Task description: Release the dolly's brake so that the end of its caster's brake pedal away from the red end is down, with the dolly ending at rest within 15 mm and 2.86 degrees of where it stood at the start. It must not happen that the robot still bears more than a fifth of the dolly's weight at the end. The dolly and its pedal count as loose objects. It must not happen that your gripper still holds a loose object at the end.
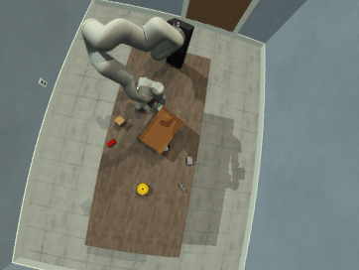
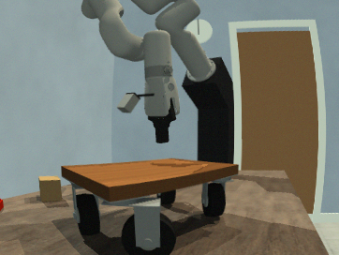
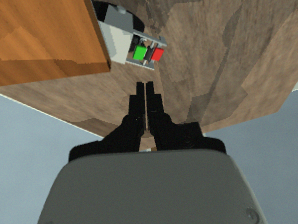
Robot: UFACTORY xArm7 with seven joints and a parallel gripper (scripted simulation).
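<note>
Above the dolly, my gripper hangs pinched together, holding nothing.
Its brake pedal sits beyond the deck's corner; pressing the green end off-centre could shove the dolly out of place.

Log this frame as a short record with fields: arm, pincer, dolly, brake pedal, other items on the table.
arm: white, bent over the dolly's far edge, wrist pointing down
pincer: shut, holding nothing, in the air above the pedal, no contact
dolly: wooden deck on black casters, standing on the brown wood table
brake pedal: on the caster at the deck's corner; green end nearer the deck, red end farther out; which end is down cannot be told
other items: tan block, red object, yellow ring, small grey box
</note>
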